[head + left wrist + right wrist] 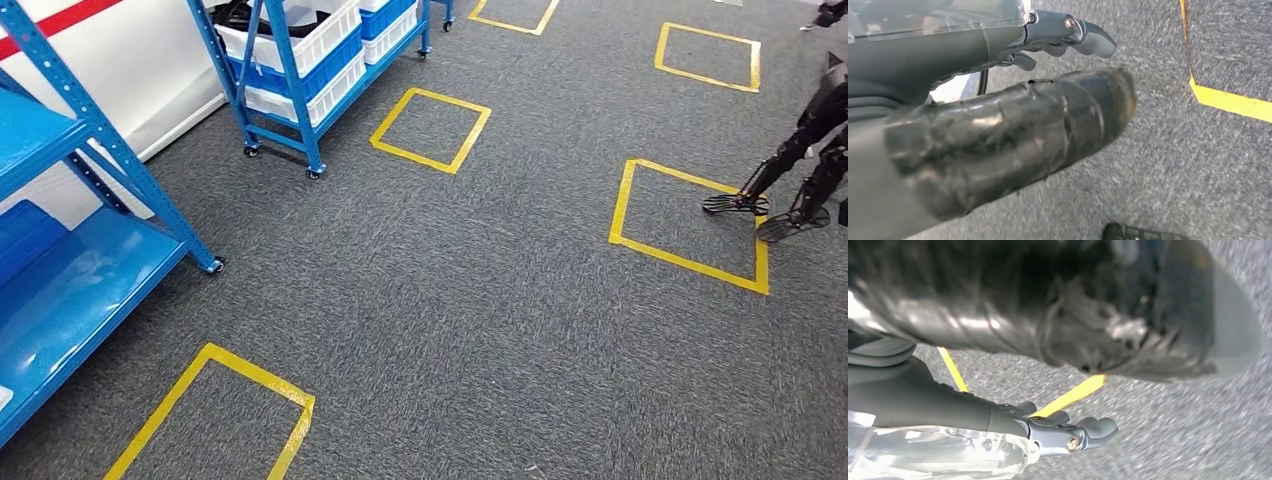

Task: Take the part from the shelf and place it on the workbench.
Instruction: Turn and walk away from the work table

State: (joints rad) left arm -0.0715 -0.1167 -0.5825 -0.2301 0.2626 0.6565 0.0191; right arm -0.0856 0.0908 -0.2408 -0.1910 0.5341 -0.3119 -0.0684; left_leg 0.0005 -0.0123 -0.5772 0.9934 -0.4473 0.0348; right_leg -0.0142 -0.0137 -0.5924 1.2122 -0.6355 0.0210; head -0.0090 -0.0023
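Observation:
A blue shelf rack [90, 270] stands close at the left, its lower boards bare apart from a blue bin [25, 235] at the edge. Farther back a second blue rack on wheels [300, 110] carries white and blue bins [300, 45]; something dark lies in the top white bin, too small to name. My left hand [1063, 35] hangs over the grey carpet with its fingers apart and nothing in it. My right hand [1068, 432] also hangs above the carpet, fingers loosely extended and holding nothing.
Grey carpet covers the floor, marked with yellow tape squares [430, 128], [690, 225], [210, 420]. A dark legged robot [800, 150] stands at the right edge, one foot on a tape square. A white wall [140, 70] runs behind the racks.

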